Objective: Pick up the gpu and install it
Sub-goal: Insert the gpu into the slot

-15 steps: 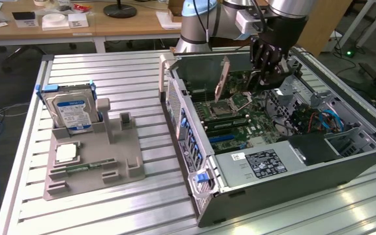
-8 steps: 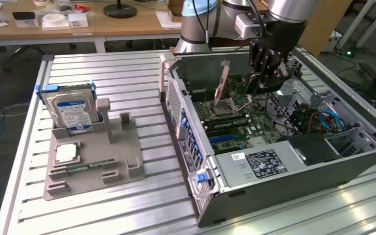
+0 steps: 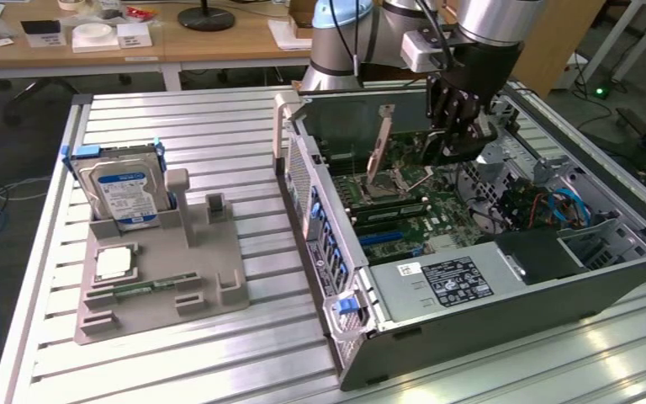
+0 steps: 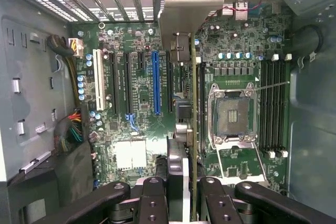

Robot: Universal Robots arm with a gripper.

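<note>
The claw (image 4: 181, 182), we see, grips the gpu (image 3: 383, 139) (held edge-on) over the motherboard (image 4: 131, 77); hard drive (image 3: 121, 189) at nine o'clock in the exterior view.

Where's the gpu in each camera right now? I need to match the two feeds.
Exterior view: the gpu stands on edge inside the open case, at the exterior view's left of the gripper.
Wrist view: the gpu is edge-on, right beside the CPU socket.
Shared landmark: the CPU socket.
</note>
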